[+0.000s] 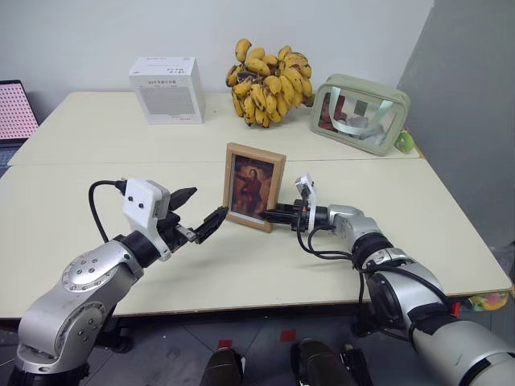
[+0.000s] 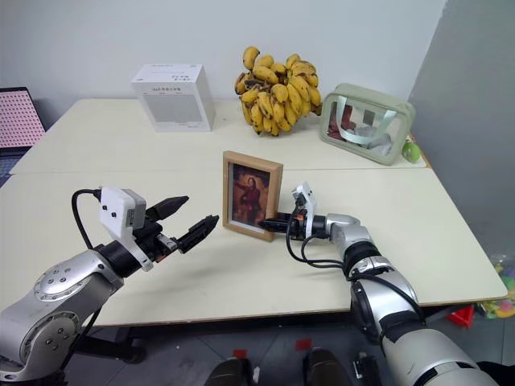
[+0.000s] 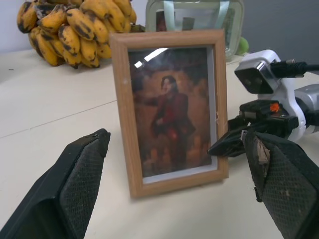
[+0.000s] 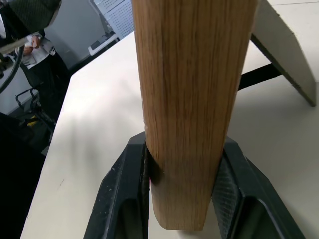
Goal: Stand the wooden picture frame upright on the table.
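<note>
**A:** The picture frame [image 1: 254, 186] is upright on the desk [image 1: 96, 241] near the middle seam, portrait facing the robot. The right gripper [image 1: 273, 215] has its jaws pinching the frame's right edge low down, one finger on each face; the right wrist view shows the wood clamped between them and the back stand swung out behind.

**B:** And the left gripper [image 1: 198, 211]?

**A:** Just in front of the frame, apart from it, jaws spread wide and nothing in them.

**B:** So which step is this?

**A:** The last one, I'd say: standing it up looks done, and what's left is letting go. The next move calls for a gentle release, opening the right jaws without dragging the edge, so the stand takes the weight.

**B:** Risk?

**A:** A tip-over if a finger snags as it backs away.
</note>
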